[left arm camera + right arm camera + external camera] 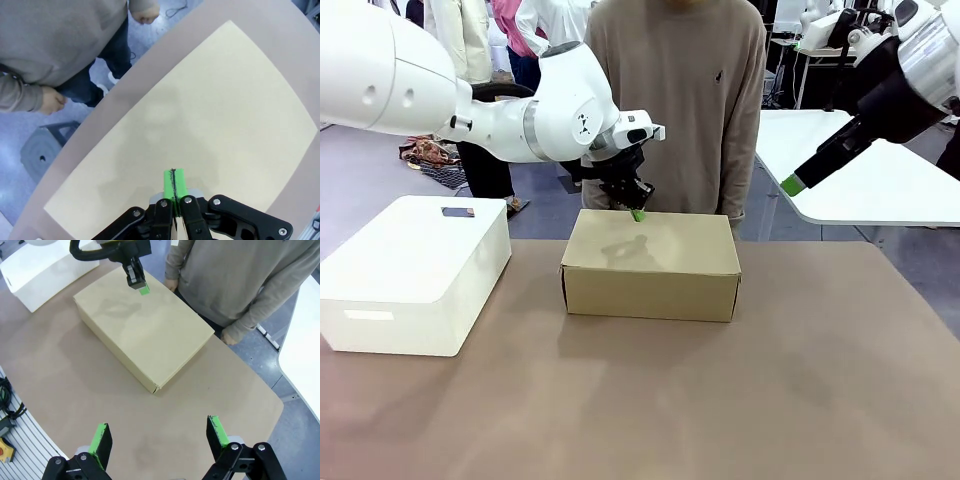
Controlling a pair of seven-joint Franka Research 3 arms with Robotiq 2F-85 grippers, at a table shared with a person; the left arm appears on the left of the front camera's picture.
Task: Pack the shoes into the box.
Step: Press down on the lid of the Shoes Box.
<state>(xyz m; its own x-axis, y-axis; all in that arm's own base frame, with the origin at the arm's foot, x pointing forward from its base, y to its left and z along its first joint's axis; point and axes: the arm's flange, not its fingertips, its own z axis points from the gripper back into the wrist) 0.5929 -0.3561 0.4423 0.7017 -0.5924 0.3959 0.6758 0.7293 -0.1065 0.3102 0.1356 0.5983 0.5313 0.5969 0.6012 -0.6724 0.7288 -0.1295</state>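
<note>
The tan cardboard box (pixel 651 263) sits in the middle of the table with its lid down; its flat top (pixel 200 125) and the whole carton (pixel 142 327) show in the wrist views. No shoes show on the table. My left gripper (pixel 637 213) hovers just above the far edge of the lid, its green pads (pixel 173 181) pressed together with nothing between them; it also appears in the right wrist view (pixel 143 289). My right gripper (pixel 159 436) is held high at the right, away from the box, its fingers (pixel 793 184) wide apart and empty.
A white plastic bin (pixel 413 270) with a lid stands on the left side of the table. A person in a grey-brown sweater (pixel 675 90) stands at the far edge behind the box, hands (pixel 50 100) down. A second white table (pixel 860 165) is at the right.
</note>
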